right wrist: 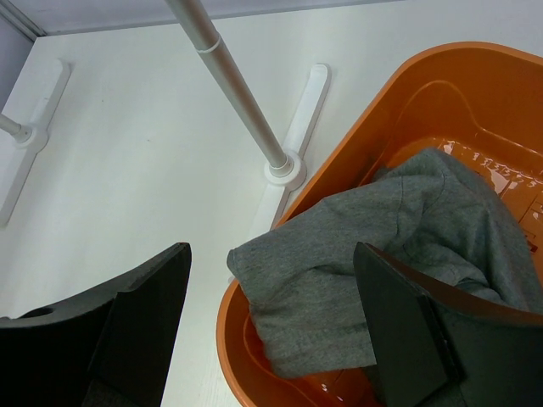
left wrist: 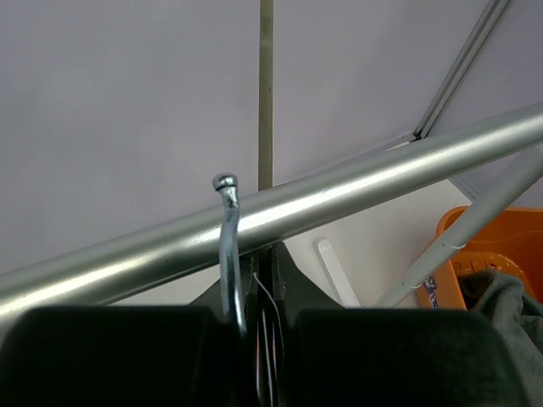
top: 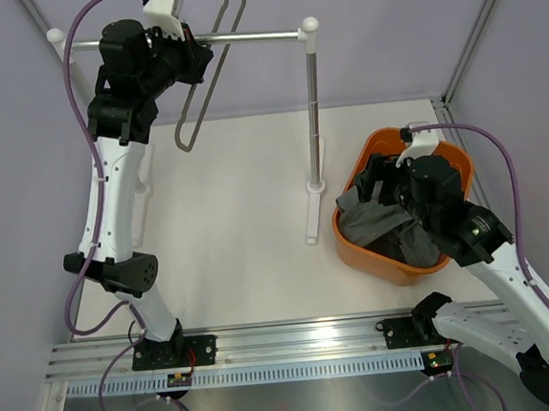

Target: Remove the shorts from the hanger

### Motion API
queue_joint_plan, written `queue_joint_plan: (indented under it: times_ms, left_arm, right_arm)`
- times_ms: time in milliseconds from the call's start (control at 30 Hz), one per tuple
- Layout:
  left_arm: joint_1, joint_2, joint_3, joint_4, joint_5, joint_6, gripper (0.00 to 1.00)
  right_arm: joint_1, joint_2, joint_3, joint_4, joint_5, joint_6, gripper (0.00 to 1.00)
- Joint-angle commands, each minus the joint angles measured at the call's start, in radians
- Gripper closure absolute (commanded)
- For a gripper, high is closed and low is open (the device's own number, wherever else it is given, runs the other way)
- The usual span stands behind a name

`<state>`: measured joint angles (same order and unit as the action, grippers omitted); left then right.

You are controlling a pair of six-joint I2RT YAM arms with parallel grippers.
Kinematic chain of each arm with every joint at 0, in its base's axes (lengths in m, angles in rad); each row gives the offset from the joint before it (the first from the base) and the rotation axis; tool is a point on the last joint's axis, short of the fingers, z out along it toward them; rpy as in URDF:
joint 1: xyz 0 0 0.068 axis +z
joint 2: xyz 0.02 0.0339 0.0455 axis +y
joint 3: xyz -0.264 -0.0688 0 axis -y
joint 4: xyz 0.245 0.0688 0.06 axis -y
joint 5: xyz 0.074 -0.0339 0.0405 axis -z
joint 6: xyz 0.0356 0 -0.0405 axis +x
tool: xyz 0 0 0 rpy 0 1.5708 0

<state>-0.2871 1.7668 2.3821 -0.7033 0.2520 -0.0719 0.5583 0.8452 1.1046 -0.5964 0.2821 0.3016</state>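
The table [top: 235,190] bears a rail [top: 250,37] at 12 o'clock, an orange bin [top: 377,141] at 3 o'clock. Grey shorts [top: 367,218] lie bunched in the bin, one edge over its rim. The hanger [left wrist: 226,237] hooks over the rail at 11 o'clock, the left hand [top: 196,58] clamped on its wire. The right hand [right wrist: 271,280] hangs above the shorts, fingers [right wrist: 127,322] spread.

Top: I look down from high, far | left wrist: roughly level, close beside rail [left wrist: 339,188] | right wrist: down, close over orange tub [right wrist: 416,97] | all share tub
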Motion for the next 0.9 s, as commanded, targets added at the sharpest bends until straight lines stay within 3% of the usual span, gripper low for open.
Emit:
queue_joint_plan:
  times_ms: [0,867]
  left_arm:
    - [0.003,0.031,0.043,0.091,-0.025,-0.02,1.0]
    - [0.003,0.076,0.003,0.074,0.001,-0.029,0.99]
  right_arm:
    - [-0.005,0.005,-0.005,0.041,-0.02,-0.019,0.14]
    - [-0.005,0.022,-0.023,0.056,-0.07,0.002,0.14]
